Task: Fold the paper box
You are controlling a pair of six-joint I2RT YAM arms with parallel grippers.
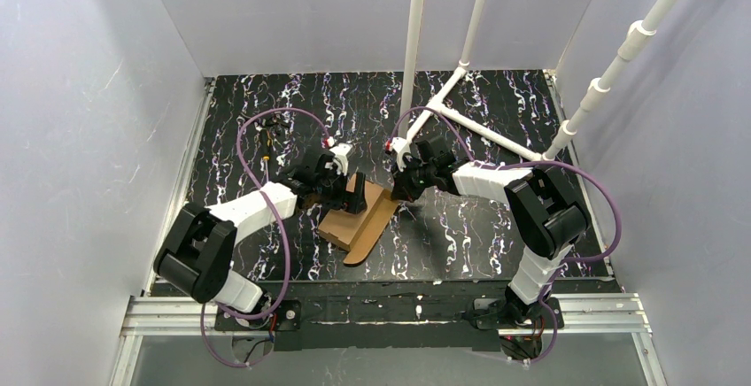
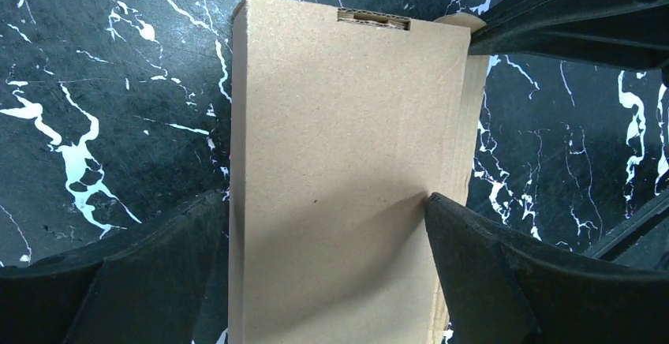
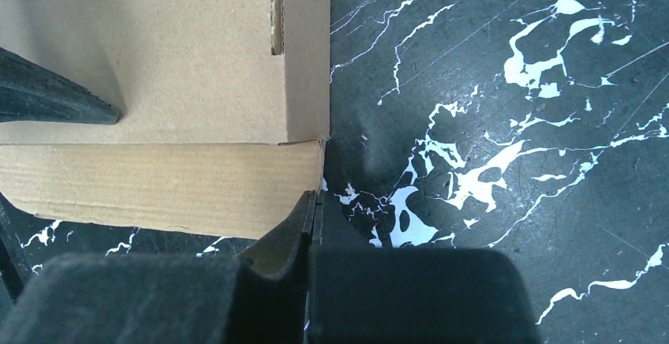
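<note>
The paper box [image 1: 359,213], plain brown cardboard, lies partly folded mid-table with a rounded flap toward the front. In the left wrist view its long panel [image 2: 347,162] with a slot at the far end runs between my fingers. My left gripper [image 2: 327,202] is open wide and straddles this panel; the right fingertip [image 2: 442,210] rests on it near the crease. My right gripper [image 3: 314,202] is shut, its tip against the corner of the lower flap [image 3: 158,186]. The left fingertip [image 3: 71,99] shows there pressing on the upper panel. In the top view both grippers [image 1: 341,187] [image 1: 403,187] flank the box's far end.
The table is black marble-patterned [image 1: 496,227]. A white pipe frame [image 1: 478,125] stands at the back right, close behind the right arm. White walls enclose three sides. A metal rail [image 1: 390,311] runs along the near edge.
</note>
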